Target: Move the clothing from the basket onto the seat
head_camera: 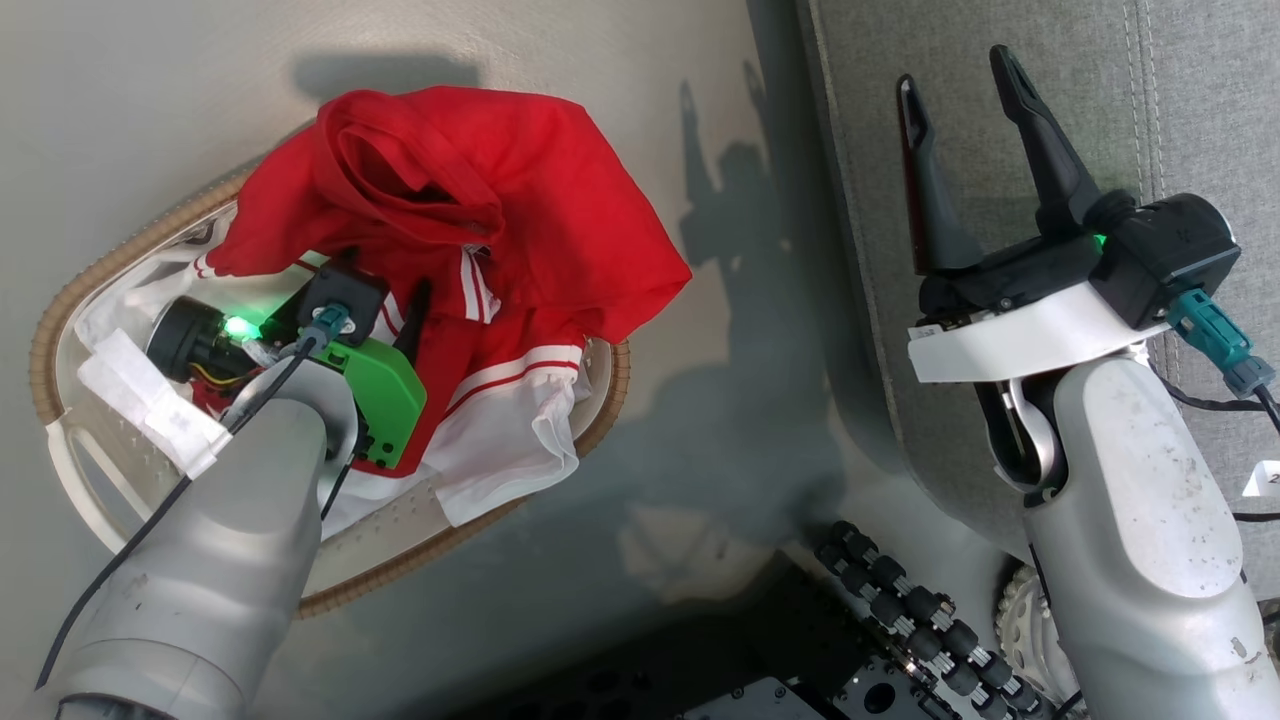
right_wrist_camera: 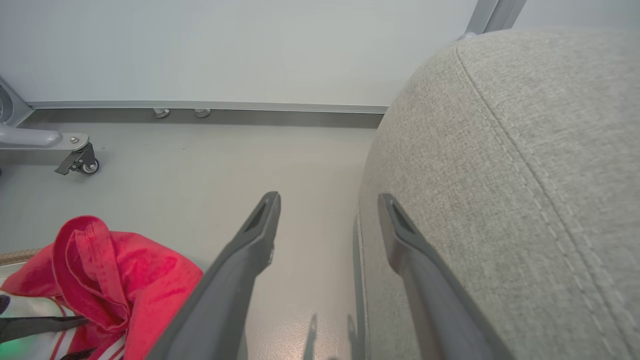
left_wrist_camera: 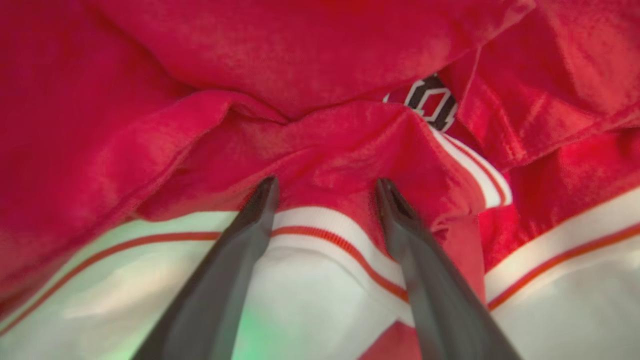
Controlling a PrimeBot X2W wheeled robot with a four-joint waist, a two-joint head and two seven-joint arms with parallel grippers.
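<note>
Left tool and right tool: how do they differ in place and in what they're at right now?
The left tool is down in the basket, while the right tool hangs over the seat's edge. The left tool's fingers straddle a fold of the red clothing; the right tool has nothing between its fingers. Both stand open, and neither has closed on anything.

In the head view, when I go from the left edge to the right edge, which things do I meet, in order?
basket → clothing → floor → seat
</note>
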